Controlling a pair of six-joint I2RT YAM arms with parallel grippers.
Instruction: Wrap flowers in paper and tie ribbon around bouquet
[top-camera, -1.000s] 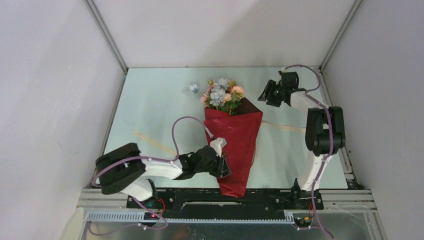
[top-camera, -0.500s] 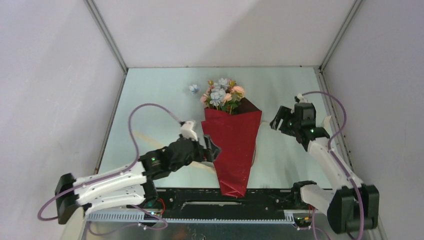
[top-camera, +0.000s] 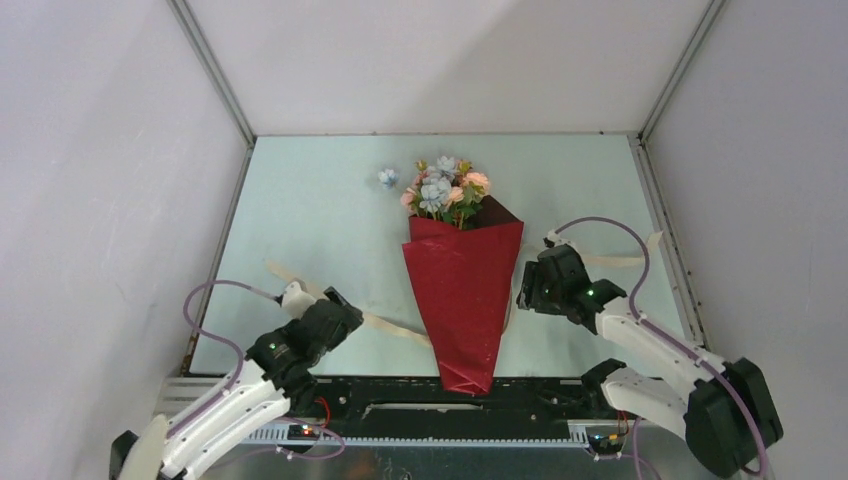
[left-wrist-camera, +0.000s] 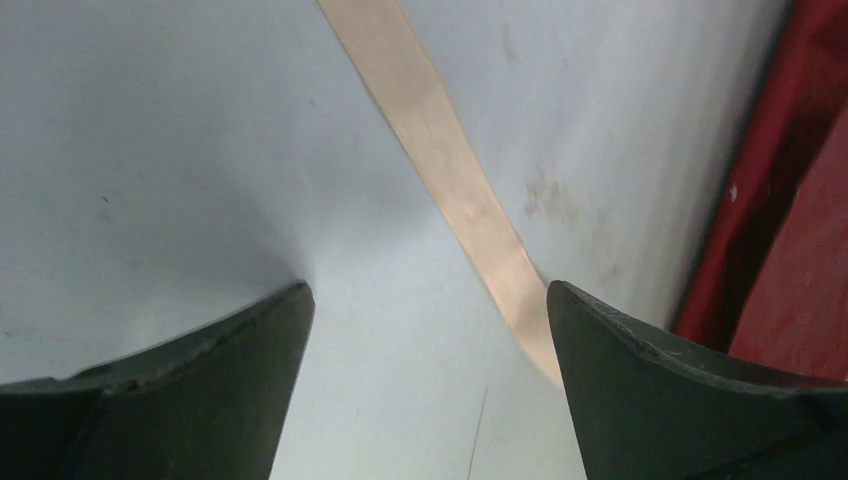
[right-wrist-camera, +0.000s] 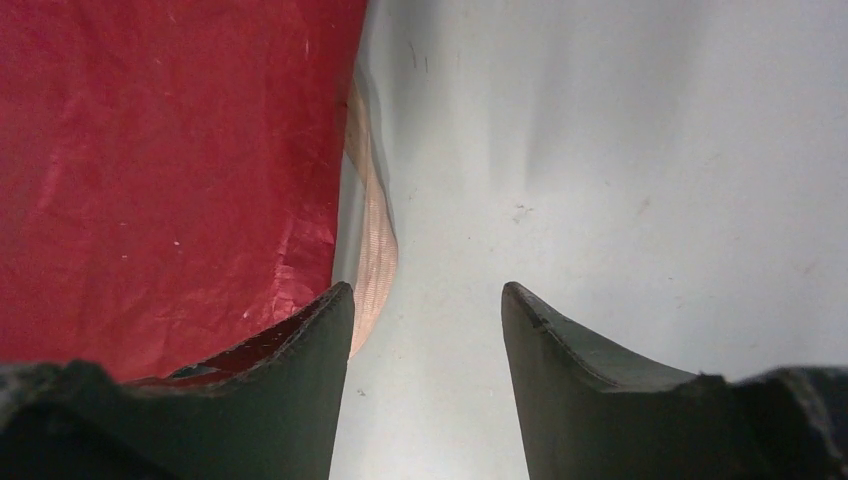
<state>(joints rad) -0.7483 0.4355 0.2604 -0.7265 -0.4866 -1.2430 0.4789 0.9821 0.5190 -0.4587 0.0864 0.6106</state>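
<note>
Crinkled red paper (top-camera: 462, 300) cone, flat cream ribbon (left-wrist-camera: 440, 170) beside it — left and right jaws apart, empty.

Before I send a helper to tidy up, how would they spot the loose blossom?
Start at the red paper cone lying in the middle, flowers fanning from its far end. Just left of those heads, on bare table, lies the loose blossom: small, pale blue, alone, apart from the bunch.

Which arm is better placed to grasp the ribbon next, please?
Probably left: the left gripper is open over the ribbon, which lies free between its fingers; by the right gripper the ribbon hugs the paper edge.
</note>
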